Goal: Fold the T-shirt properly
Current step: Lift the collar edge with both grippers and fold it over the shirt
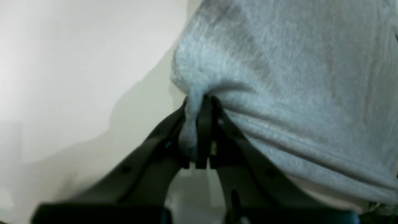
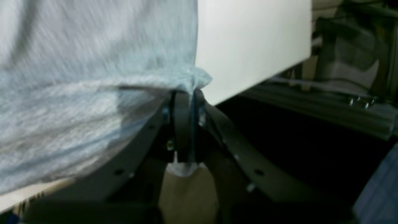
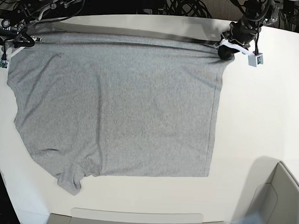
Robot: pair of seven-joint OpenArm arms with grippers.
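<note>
The heather-grey T-shirt [image 3: 120, 110] lies spread on the white table [image 3: 259, 107], plain side up, its far edge pulled taut between both arms. At the far right corner of the shirt, my left gripper [image 3: 224, 52] is shut on the cloth. In the left wrist view a pinch of T-shirt [image 1: 279, 77] is bunched between the left gripper's [image 1: 202, 101] black jaws. My right gripper [image 3: 21, 41] grips the far left corner. In the right wrist view the right gripper [image 2: 186, 93] is shut on the hem of the T-shirt [image 2: 93, 62]. One sleeve trails at the near left.
A grey box [image 3: 284, 197] stands at the near right corner. A flat grey tray [image 3: 135, 218] sits along the near edge. Cables and arm mounts [image 3: 184, 4] crowd the far side. The table's edge [image 2: 255, 84] drops to dark frames beside the right gripper.
</note>
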